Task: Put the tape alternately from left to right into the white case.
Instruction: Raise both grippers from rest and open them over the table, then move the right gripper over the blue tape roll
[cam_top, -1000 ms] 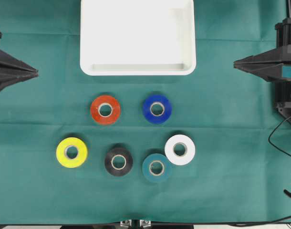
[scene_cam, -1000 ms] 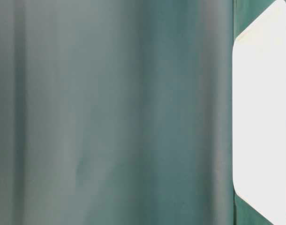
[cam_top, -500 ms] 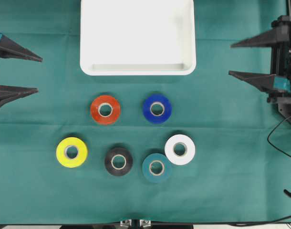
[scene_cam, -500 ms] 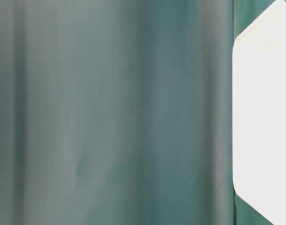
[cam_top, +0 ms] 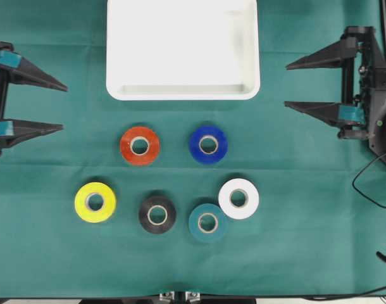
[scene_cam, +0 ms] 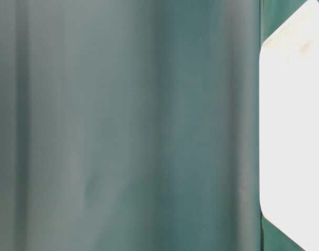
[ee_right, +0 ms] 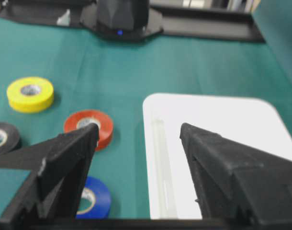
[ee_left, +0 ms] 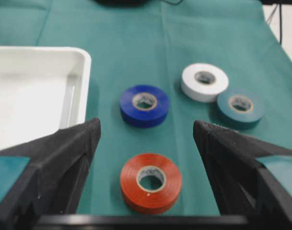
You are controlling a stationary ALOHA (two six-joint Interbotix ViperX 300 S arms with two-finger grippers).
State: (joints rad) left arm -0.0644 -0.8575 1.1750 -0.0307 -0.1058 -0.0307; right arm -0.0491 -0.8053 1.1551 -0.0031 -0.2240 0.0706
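Overhead, left gripper (cam_top: 59,106) and right gripper (cam_top: 288,84) stood spread and empty, six tape rolls (cam_top: 140,145) between them below the white case (cam_top: 183,94); left wrist view: red roll (ee_left: 150,182) just ahead, probably light, stiff, best pinched across its rim.

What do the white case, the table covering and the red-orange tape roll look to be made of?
White case: likely moulded plastic, smooth and slightly glossy, with rounded corners and a raised rim.
Table covering: probably matte green cloth; faint fold lines run across it.
Red-orange tape roll: seemingly vinyl tape with a slight sheen, wound on a pale core, possibly cardboard.
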